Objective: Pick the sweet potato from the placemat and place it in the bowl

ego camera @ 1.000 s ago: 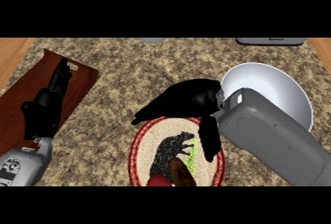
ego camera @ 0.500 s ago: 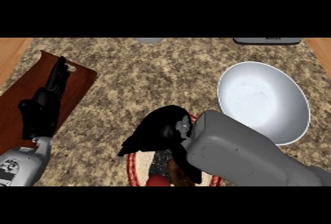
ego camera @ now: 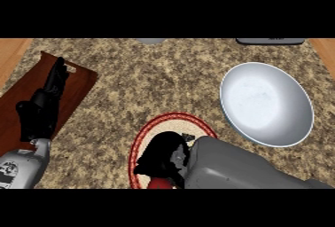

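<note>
The round placemat (ego camera: 175,120) with its red rim lies at the counter's front middle. A small red item shows at the mat's near edge; the sweet potato is hidden. My right hand (ego camera: 163,154) hangs over the mat's middle, directly above the sweet potato, fingers relaxed and pointing down-left, nothing visibly held. The grey bowl (ego camera: 288,133) stands empty to the right of the mat. My left hand (ego camera: 40,111) rests open at the left, fingers straight and pointing away.
A brown cutting board (ego camera: 78,86) lies at the left under my left hand. Two grey objects (ego camera: 270,41) (ego camera: 152,41) are cut off at the counter's far edge. My right forearm (ego camera: 235,168) covers the mat's right part.
My right hand has pulled back from beside the bowl toward me and to the left, down onto the placemat. The left hand has not moved.
</note>
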You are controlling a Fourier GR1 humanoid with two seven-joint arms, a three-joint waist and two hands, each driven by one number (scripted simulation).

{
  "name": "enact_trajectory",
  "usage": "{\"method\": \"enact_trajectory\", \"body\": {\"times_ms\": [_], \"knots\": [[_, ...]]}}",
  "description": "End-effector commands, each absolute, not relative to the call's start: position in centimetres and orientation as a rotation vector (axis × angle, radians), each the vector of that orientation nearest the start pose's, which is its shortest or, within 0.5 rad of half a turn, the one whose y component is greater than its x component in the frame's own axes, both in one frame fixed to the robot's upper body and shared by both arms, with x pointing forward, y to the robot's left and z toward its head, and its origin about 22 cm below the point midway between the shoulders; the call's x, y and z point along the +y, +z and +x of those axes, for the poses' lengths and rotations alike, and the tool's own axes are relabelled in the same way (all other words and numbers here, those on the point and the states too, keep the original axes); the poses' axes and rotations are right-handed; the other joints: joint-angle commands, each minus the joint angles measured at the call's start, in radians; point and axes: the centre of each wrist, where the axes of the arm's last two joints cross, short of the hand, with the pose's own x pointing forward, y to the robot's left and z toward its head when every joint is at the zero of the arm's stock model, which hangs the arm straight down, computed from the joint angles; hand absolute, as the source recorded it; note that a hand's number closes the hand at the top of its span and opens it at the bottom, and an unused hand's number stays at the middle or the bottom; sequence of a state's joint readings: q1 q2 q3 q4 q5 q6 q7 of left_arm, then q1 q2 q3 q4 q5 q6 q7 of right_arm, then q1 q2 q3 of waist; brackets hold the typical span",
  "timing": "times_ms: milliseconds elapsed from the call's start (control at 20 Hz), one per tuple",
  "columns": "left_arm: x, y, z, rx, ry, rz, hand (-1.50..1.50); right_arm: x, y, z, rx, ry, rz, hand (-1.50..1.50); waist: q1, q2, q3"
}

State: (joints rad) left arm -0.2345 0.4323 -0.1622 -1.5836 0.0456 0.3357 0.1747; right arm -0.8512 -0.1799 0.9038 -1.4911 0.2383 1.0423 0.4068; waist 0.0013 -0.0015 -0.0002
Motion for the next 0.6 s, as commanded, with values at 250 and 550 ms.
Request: {"method": "enact_trajectory", "body": {"times_ms": [250, 550], "knots": [[25.5, 6.9, 28.3, -1.639, -0.172, 0.377, 0.00, -1.5, 9.9, 26.6, -0.743, 2.508, -0.021, -1.50, 0.009, 0.003, 0.000], [27.0, 9.0, 29.4, -1.657, -0.174, 0.384, 0.00, -0.9, 6.4, 25.8, -0.746, 2.478, -0.008, -1.50, 0.006, 0.003, 0.001]]}}
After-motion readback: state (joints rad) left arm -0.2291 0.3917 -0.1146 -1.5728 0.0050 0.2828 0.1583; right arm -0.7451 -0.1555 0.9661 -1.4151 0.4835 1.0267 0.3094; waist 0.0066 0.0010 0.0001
